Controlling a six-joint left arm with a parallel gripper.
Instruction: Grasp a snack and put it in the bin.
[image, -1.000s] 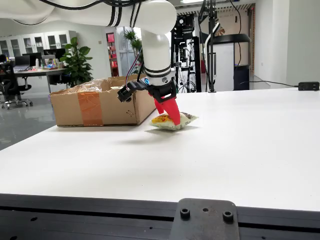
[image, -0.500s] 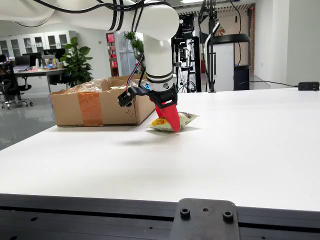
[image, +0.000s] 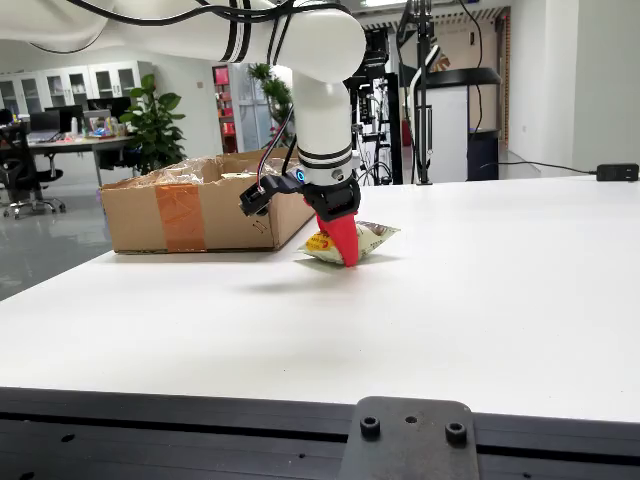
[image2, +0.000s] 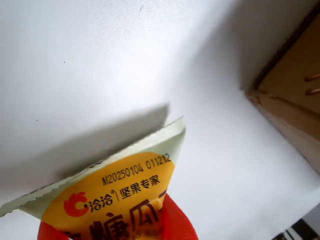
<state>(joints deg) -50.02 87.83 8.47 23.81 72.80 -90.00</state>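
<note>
Cardboard box holding crinkled plastic, snack packet outside

Red tool; pale green, yellow snack; brown box, seemingly orange tape

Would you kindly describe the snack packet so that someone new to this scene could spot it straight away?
On the white table, find the cardboard box at the far left in the front view. Just to its right, under the white arm, lies the snack, with the red end effector on it. It is a small pale green pouch with a yellow and orange label, the only packet on the tabletop.
</note>
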